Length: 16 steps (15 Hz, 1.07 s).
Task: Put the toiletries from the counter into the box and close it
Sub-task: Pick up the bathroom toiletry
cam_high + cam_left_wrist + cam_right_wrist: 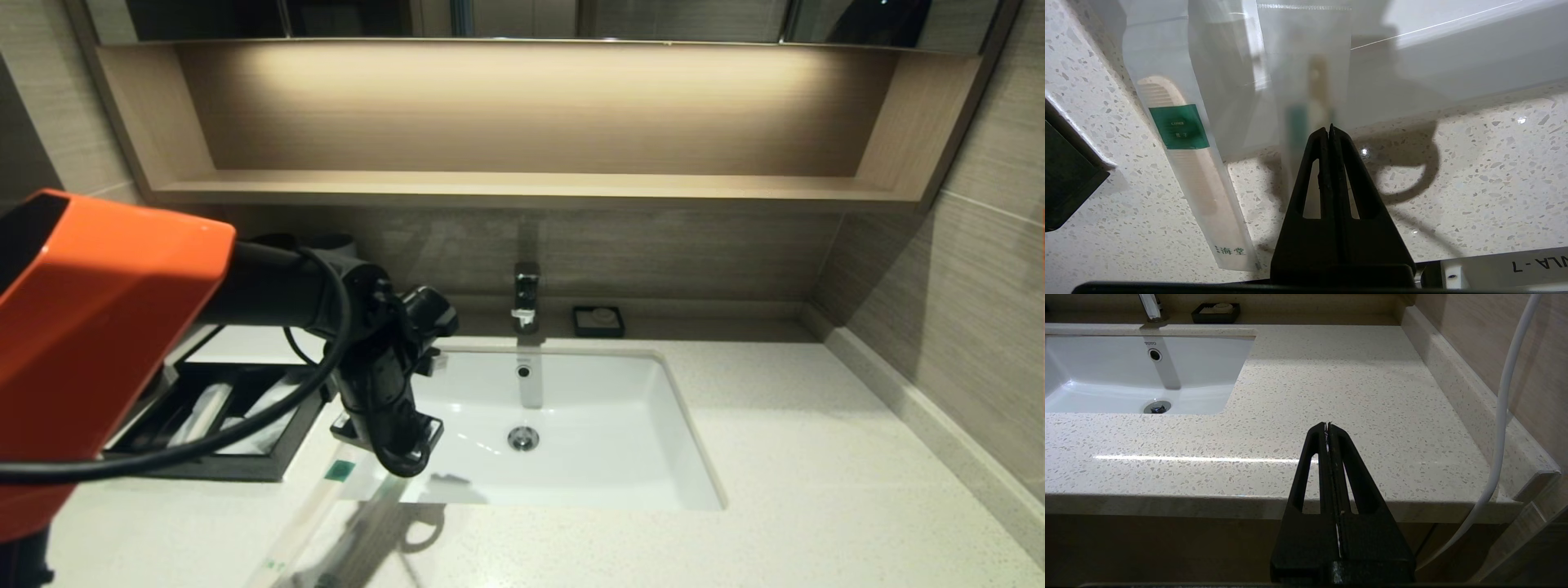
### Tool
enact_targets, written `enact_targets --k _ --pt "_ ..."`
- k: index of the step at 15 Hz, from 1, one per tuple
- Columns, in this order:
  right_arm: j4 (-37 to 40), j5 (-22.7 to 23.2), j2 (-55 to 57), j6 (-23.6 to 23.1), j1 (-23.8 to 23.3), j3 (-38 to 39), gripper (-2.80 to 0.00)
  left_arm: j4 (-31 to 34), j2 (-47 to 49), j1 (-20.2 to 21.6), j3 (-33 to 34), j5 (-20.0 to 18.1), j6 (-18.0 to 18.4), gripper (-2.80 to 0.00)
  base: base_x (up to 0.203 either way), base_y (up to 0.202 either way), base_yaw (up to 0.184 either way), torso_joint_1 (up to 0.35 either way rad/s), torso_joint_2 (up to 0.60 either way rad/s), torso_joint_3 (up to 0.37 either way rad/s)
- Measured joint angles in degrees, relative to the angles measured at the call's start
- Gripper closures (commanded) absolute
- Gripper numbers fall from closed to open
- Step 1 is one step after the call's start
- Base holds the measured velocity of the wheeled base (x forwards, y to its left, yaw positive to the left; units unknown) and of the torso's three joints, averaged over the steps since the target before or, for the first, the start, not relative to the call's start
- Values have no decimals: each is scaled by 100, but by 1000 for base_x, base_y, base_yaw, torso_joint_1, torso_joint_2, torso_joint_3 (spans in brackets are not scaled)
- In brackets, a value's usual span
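Nearest, the left tool (1329, 130) hangs over the cream speckled stone bench (1474, 171), pressed together, empty, above a slim toiletry in a translucent wrapper (1306, 81). At 9 o'clock of it, a wrapped comb with a green label (1182, 134) lies on the bench, not yet packed. Farther, at 10 o'clock in the head view, the low black box (237, 468) stands open with 1 or 2 wrapped items inside; closing remains. The left wrist view shows the empty grip best. The right wrist view alone shows the right tool (1328, 425), pressed together, empty, parked off the bench's front edge.
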Motion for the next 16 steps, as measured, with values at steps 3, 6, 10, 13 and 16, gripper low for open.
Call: enact_targets --k 3,6,10,13,16 --pt "-2 1 0 0 0 0 0 -124 -17 0 97 11 2 -280 0 0 0 0 0 0" --pt "0 1 0 0 0 0 0 -183 22 6 112 2 4 -280 0 0 0 0 0 0" --pt "-2 1 0 0 0 0 0 -237 68 15 87 6 12 -280 0 0 0 0 0 0" --pt "-1 -2 0 0 0 0 0 -340 123 24 83 28 25 -280 0 0 0 0 0 0" --pt "-2 -1 0 0 0 0 0 -349 168 41 96 26 19 -280 0 0 0 0 0 0"
